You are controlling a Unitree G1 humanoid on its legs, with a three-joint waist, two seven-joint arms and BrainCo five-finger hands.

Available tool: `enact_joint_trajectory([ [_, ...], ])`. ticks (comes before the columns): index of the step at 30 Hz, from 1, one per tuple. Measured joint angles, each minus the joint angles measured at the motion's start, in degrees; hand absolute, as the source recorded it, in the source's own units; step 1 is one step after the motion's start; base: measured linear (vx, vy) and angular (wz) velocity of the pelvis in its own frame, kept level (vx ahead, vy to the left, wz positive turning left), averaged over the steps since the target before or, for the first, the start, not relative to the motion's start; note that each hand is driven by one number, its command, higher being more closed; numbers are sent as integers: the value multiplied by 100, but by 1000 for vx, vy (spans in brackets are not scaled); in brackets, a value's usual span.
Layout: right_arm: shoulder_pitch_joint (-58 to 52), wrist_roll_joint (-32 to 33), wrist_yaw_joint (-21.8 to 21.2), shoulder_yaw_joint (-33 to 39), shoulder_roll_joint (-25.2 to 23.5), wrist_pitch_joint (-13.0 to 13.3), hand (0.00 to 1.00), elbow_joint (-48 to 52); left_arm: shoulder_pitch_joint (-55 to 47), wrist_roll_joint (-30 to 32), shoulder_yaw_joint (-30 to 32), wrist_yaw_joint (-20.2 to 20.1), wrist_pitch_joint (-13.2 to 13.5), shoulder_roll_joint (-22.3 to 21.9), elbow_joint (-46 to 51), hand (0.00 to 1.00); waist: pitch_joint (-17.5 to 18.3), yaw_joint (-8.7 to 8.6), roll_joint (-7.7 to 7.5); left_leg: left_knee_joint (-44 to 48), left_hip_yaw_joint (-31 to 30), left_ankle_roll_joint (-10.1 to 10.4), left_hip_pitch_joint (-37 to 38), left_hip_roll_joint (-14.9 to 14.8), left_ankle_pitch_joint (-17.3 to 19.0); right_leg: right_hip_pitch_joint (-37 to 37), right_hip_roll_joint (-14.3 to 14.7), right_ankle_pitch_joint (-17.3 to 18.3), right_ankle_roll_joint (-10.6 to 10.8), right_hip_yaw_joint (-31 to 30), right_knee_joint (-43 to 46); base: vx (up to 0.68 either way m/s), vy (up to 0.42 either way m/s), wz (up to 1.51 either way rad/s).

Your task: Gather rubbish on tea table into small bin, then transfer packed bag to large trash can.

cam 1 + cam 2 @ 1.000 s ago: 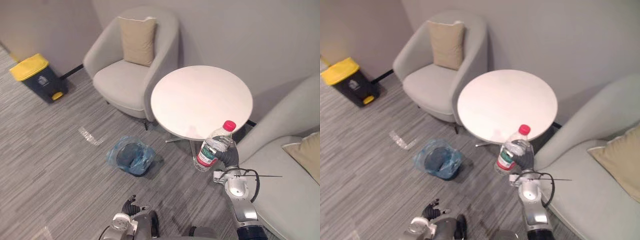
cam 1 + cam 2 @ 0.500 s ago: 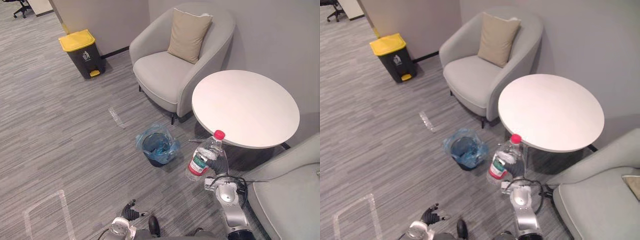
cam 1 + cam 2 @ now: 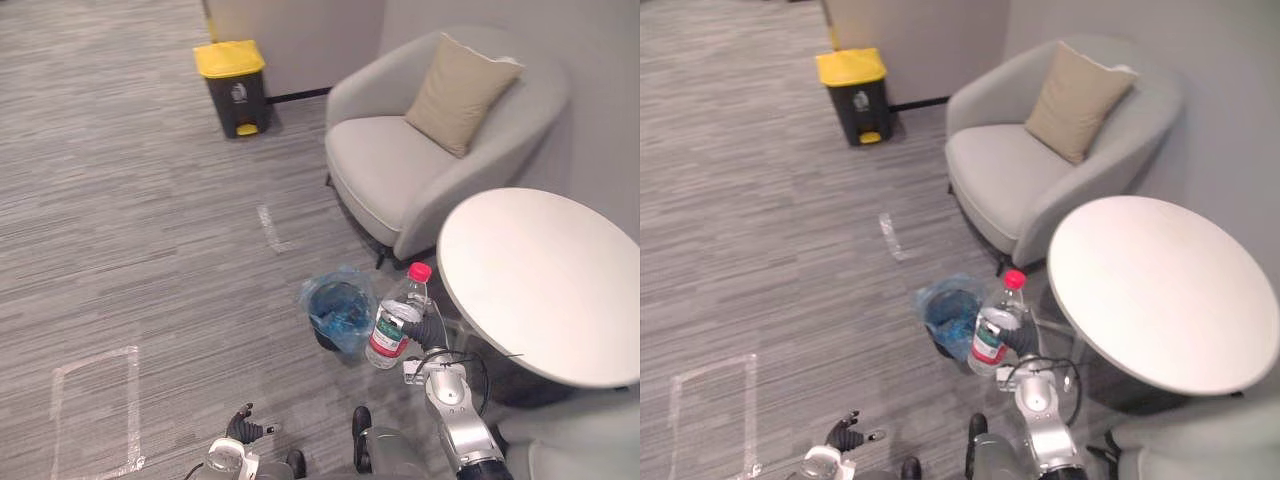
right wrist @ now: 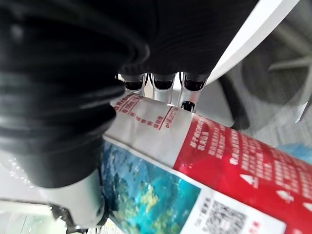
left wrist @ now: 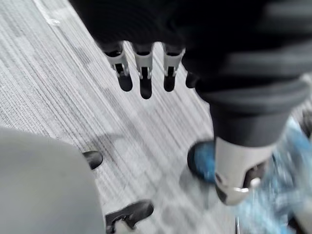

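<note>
hanging lower centre, the bottle [image 3: 393, 322] is clasped by the right hand [image 3: 429, 336]; if released early, the small bin [image 3: 337, 311] could be missed.

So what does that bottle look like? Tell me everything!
The bottle is clear plastic with a pinkish-red cap and a red, white and green label low down. The right hand curls its fingers round it, holding it cap up, slightly tilted, above the floor between the blue-bagged small bin and the round table.
</note>
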State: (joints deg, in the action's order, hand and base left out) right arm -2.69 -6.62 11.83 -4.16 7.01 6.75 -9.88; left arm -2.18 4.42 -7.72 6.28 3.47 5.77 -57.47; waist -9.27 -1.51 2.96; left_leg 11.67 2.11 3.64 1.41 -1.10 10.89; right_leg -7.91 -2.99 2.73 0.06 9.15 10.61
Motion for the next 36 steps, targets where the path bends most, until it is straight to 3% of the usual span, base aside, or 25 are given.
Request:
enact_joint_trajectory([
  [3,-23,6,-4,61,-11,0,100,79,30,20,0,-29,4,0,67,0,-46,25,-60,1575,650,61,-383,-247,40,658,89,64,-98,26,-425,225,-76,3],
  [4,-15,7,-7,57,-18,8,100,175,12,54,-3,-28,3,-30,83,0,-49,96,-30,2112,939,23,-520,-465,242,845,119,97,-148,-55,-483,189,3,-39],
  [6,2,6,-7,56,-16,26,100,236,29,100,-6,-33,0,-67,67,0,-55,79,6,2046,1010,9,-540,-597,414,904,126,118,-151,-168,-498,148,64,-46],
  [7,28,5,2,125,-19,26,100,237,29,101,-9,-40,2,-81,73,0,-94,93,-12,1587,933,39,-547,-671,499,918,15,133,-118,-392,-498,122,123,-50],
  [10,-16,4,2,127,-16,25,100,234,29,103,-40,-39,1,-92,69,0,-108,71,-5,778,664,132,-515,-632,389,945,-137,203,63,-598,-436,79,154,-41],
  [11,-37,4,-1,121,7,26,100,235,28,106,-67,-37,1,-128,67,0,-124,66,110,270,441,189,-418,-666,-7,955,-124,270,173,-700,-354,104,293,-52],
  [12,-39,-1,-8,115,81,28,100,219,35,90,-74,-42,3,-233,60,0,-155,63,392,137,243,438,-372,-786,-302,988,28,345,309,-843,-284,113,361,-54],
  [14,-90,-7,-57,-26,14,-8,100,129,57,99,-99,-32,8,-140,60,0,-229,70,227,89,466,336,-236,-581,-222,986,-204,355,512,-1092,-301,75,313,-41],
  [16,-104,-22,-123,-265,9,-9,100,129,90,98,-111,-38,2,-82,67,0,-227,76,151,51,643,254,-232,-464,-189,895,-327,316,582,-1237,-335,31,181,-34],
  [20,-26,-137,-203,-573,17,-4,100,8,92,96,-112,-28,2,-44,69,0,-238,104,152,49,832,143,-245,-366,-123,838,-427,258,682,-1392,-476,48,95,-22],
  [22,170,-244,-215,-653,67,-5,100,-239,114,91,-122,-19,4,-9,68,0,-273,124,173,75,845,143,-412,-367,-123,602,-400,258,684,-1413,-357,19,-2,-13],
  [27,1291,-284,-173,-919,653,-19,100,-967,614,-131,-221,108,0,21,52,0,-842,104,281,585,798,140,-1423,-506,-128,-487,-276,272,664,-1395,308,-78,-38,0],
  [36,2981,-349,75,-970,1094,-171,100,-1610,1529,-506,136,356,16,75,220,0,-1516,231,200,1161,533,129,-3376,-568,-441,-2546,-258,308,582,-1262,1367,-145,-59,16],
])
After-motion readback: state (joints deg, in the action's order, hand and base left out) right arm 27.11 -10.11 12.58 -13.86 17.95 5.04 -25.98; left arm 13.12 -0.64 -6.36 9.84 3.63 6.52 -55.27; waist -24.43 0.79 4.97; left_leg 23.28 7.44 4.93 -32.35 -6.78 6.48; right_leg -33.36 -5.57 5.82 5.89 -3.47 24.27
